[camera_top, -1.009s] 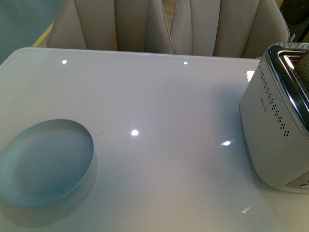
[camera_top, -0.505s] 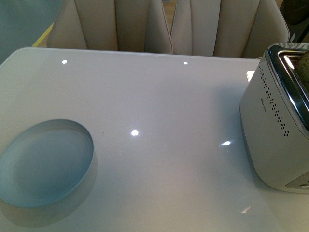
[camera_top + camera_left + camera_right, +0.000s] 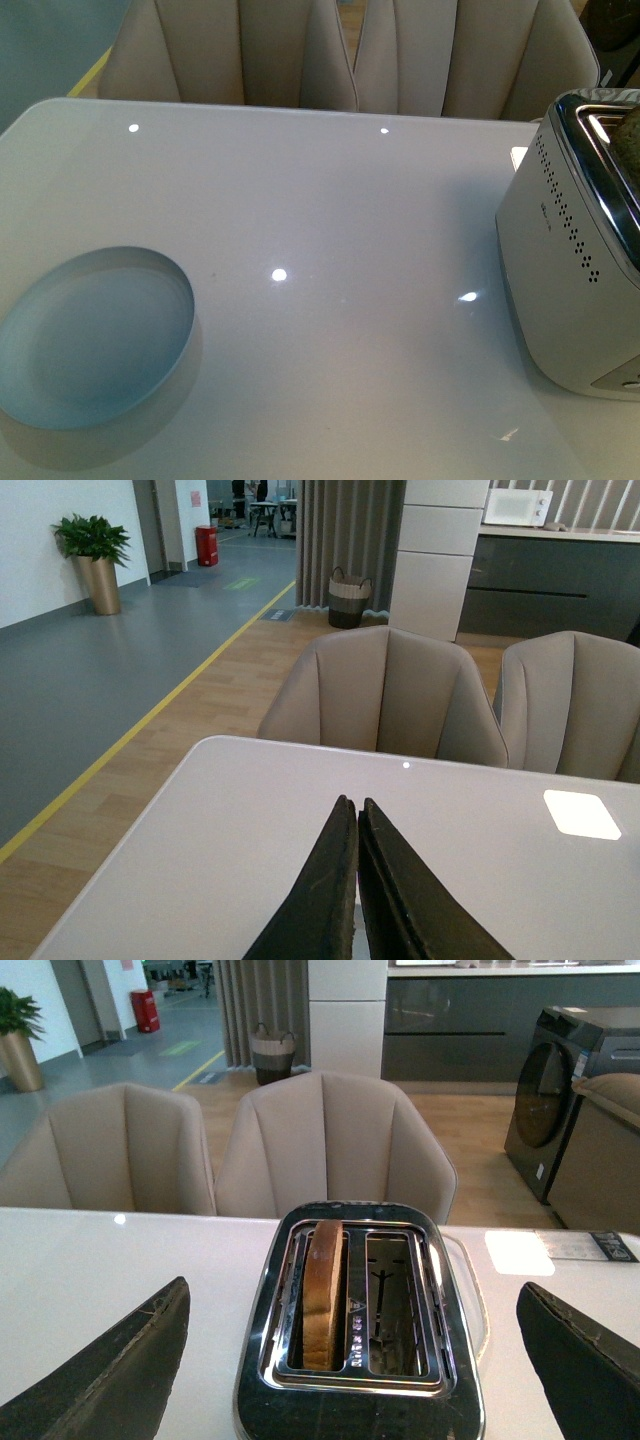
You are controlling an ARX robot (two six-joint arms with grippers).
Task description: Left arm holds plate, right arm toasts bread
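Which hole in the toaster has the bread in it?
The toaster has two slots. The bread stands upright in the one toward the plate's side of the table; the other slot shows only bare metal wires inside.

An open showroom-like hall: microwave (image 3: 517, 506) on a dark counter, washing machine (image 3: 560, 1090), floor lane markings.
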